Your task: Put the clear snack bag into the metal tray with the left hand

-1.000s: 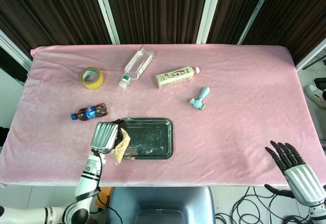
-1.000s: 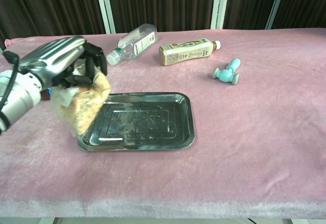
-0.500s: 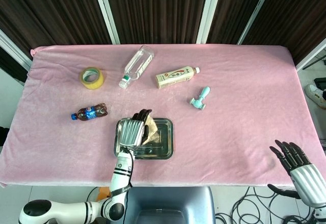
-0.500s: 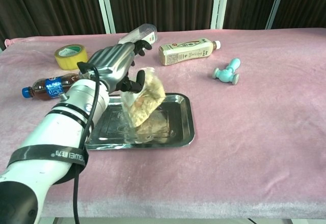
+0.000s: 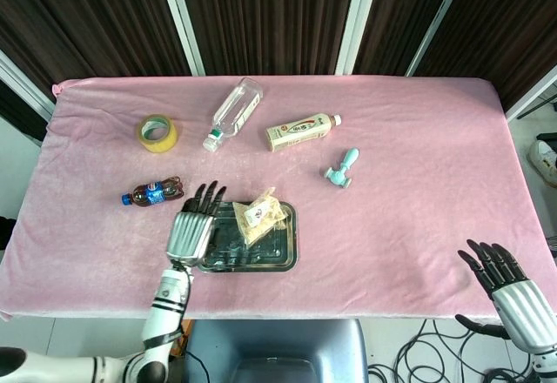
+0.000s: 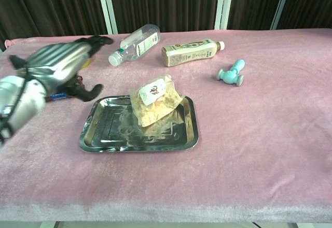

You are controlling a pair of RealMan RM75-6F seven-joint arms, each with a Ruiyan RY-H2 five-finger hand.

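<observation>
The clear snack bag (image 5: 259, 217) (image 6: 154, 101) lies in the metal tray (image 5: 278, 257) (image 6: 106, 141), toward its far right part, with a white label facing up. My left hand (image 5: 192, 226) (image 6: 58, 67) hovers over the tray's left edge, fingers spread and holding nothing, apart from the bag. At the bottom right corner of the head view my right hand (image 5: 507, 286) is open off the table's front edge, holding nothing; the chest view does not show it.
A cola bottle (image 5: 153, 192) lies left of the tray, yellow tape (image 5: 157, 132) further back. A clear water bottle (image 5: 233, 111) (image 6: 135, 43), a milk tea bottle (image 5: 301, 131) (image 6: 192, 51) and a teal roller (image 5: 342, 168) (image 6: 232, 72) lie behind the tray.
My left hand let go of the snack bag, which now rests in the tray, and drew back to the left with its fingers spread. The right hand barely moved.
</observation>
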